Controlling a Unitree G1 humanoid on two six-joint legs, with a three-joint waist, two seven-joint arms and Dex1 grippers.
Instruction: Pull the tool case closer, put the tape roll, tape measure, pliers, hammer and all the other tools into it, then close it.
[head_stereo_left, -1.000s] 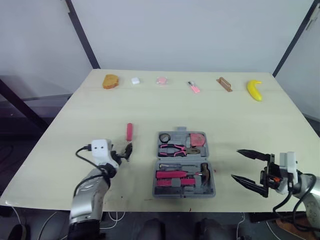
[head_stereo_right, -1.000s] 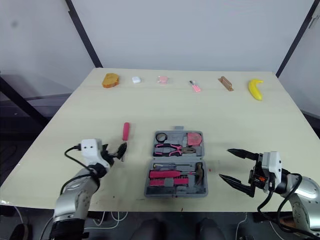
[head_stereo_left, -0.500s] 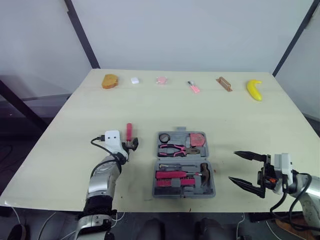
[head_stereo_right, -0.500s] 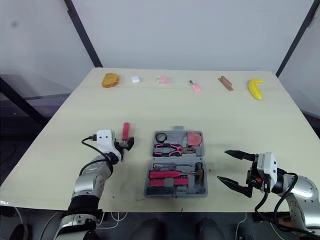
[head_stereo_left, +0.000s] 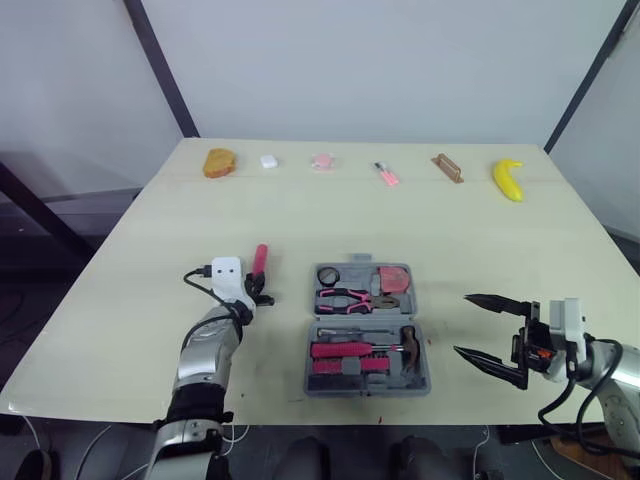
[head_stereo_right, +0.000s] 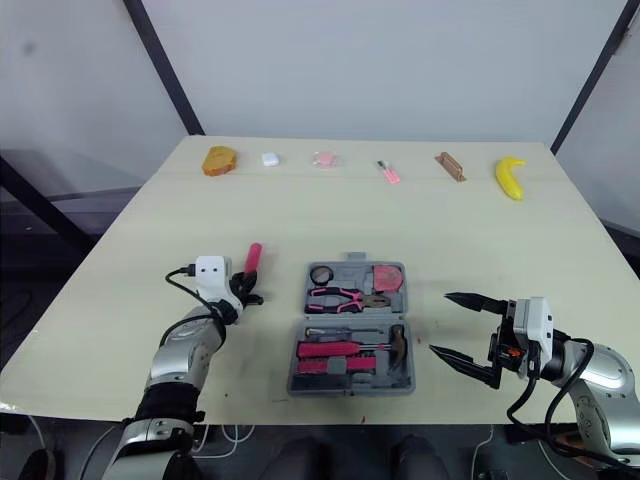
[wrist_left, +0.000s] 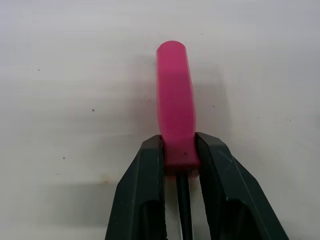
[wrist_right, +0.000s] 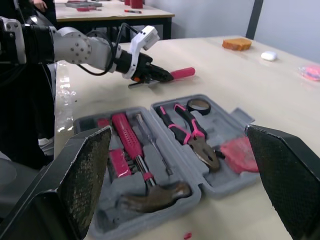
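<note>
1 pale table (head_stereo_left: 480, 230) before grey walls (head_stereo_left: 380, 60) holds the tool case (head_stereo_left: 357, 270).

A pale wooden table (head_stereo_left: 470, 230) stands before a plain white wall (head_stereo_left: 380, 60); two black struts (head_stereo_left: 160, 70) slant up across the wall, one at each side; the floor (head_stereo_left: 30, 275) left of the table is dark; in the right wrist view, a second table (wrist_right: 100, 13) stands behind.

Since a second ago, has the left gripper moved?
Yes. The left gripper has advanced away from the robot and slightly toward the tool case. It now clamps the near end of the pink screwdriver handle.
</note>
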